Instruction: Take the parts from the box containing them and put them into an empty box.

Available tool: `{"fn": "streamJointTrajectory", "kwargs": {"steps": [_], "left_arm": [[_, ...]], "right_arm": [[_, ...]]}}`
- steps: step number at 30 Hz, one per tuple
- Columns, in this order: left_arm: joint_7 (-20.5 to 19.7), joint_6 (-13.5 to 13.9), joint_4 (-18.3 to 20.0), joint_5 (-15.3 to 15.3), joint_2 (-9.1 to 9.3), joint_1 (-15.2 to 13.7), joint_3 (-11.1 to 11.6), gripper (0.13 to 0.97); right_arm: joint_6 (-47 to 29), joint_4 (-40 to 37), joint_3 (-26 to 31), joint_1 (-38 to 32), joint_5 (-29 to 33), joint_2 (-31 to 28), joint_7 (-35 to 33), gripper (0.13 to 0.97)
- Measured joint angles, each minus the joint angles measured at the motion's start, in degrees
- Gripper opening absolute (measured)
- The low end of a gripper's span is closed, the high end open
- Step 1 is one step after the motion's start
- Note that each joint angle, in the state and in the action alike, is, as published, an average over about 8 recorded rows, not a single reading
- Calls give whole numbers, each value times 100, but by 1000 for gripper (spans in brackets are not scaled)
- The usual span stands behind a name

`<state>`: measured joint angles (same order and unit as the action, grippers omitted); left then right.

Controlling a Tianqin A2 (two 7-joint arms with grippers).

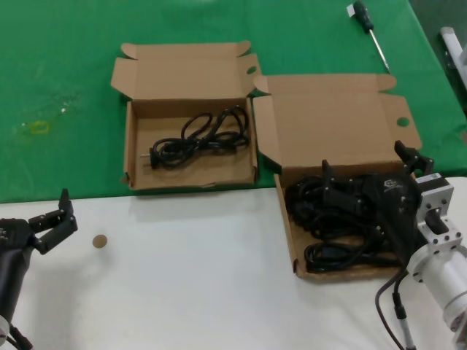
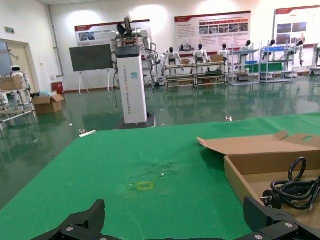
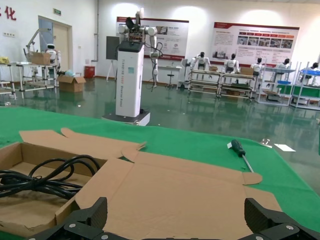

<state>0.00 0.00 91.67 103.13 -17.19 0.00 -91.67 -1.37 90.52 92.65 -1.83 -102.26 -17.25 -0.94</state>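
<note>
Right claw (image 1: pixel 370 173): above the right box, fingers spread apart over the pile of black cords, not clamped on any.
Left claw (image 1: pixel 52 219): parked low at the left over the white surface (image 1: pixel 190 270), fingers apart, holding nothing.
Box with the tall lid (image 1: pixel 336 131): on the right, half on the green mat (image 1: pixel 66 95), half on the white part, lid flipped back.
Cords in it (image 1: pixel 325 211): a black tangled pile, filling the tray.
Box with the short lid (image 1: pixel 191 157): on the left, just beside the other box, on the green mat.
Inside it: one coiled black cord (image 1: pixel 197 138) with a plug.
Screwdriver (image 1: pixel 371 33): far back on the green mat.
Small brown disc (image 1: pixel 99 241): on the white part, near the left claw.
</note>
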Motion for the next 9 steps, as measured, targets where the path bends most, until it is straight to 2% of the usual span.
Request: {"fn": "streamJointTrajectory", "kwargs": {"steps": [9], "left_arm": [[0, 0, 0, 0, 0, 0, 0, 966]], "right_arm": [[0, 0, 0, 0, 0, 0, 0, 966]]}}
